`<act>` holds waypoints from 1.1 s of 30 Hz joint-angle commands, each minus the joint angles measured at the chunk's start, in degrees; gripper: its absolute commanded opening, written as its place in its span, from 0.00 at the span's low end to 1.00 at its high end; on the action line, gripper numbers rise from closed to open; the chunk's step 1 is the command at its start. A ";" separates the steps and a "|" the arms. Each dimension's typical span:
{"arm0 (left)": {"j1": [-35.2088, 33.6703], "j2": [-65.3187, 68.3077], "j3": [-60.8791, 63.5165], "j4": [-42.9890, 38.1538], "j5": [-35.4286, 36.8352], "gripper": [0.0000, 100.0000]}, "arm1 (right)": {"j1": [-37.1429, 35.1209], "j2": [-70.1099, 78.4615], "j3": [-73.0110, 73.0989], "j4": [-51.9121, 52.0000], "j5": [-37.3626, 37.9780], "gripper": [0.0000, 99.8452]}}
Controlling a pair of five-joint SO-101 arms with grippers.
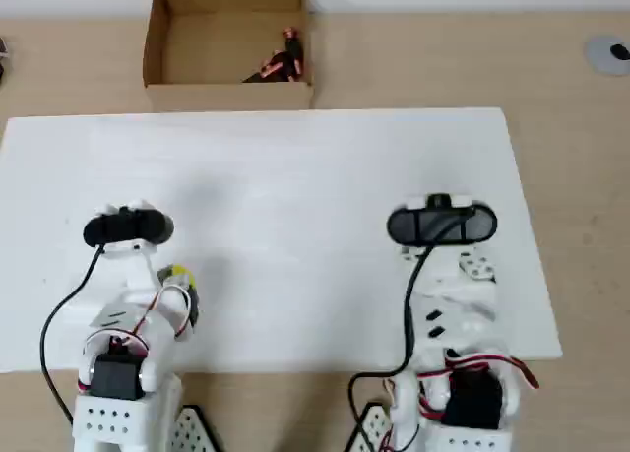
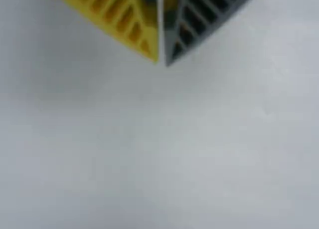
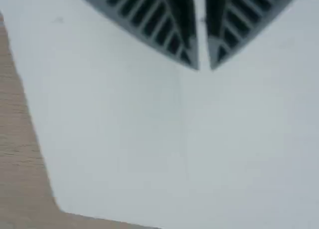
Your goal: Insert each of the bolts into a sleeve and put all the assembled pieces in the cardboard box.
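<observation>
Work looks close to finished, judging from above. The cardboard box stands at the far side of the table, just beyond the white sheet. A small cluster of assembled pieces, dark with red-orange parts, lies in its right-hand corner against the wall. How many are in there I cannot tell. Every task piece I can find is already in that box, so I judge that the inserting and boxing are done, with little left beyond parking the arms. The left arm and the right arm sit folded back at the near edge of the sheet, well apart from each other and from the box.

From the left wrist, the left claw hangs above bare white sheet. Its yellow finger and grey finger meet at the tips, closed with nothing between them.

From the right wrist, the right claw is drawn together too, with only a thin slit between its two grey fingers. It grips nothing and hovers over the sheet near a corner, where the wood of the table shows.
</observation>
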 commanded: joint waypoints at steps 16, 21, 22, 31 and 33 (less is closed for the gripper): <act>-0.09 -0.40 -0.44 0.00 0.26 0.01 | 8.22 -6.20 17.36 6.07 1.76 0.01; -0.09 -0.40 -0.44 0.00 0.26 0.01 | 8.31 -6.11 17.45 6.07 -0.79 0.01; -0.09 -0.40 -0.44 0.00 0.26 0.01 | 8.31 -6.11 17.36 6.42 -1.58 0.01; -0.09 -0.40 -0.44 -0.09 0.26 0.01 | 8.31 -6.11 16.66 6.86 -2.90 0.01; -0.09 -0.40 -0.44 -0.09 0.26 0.01 | 8.31 -6.11 16.66 6.86 -2.90 0.01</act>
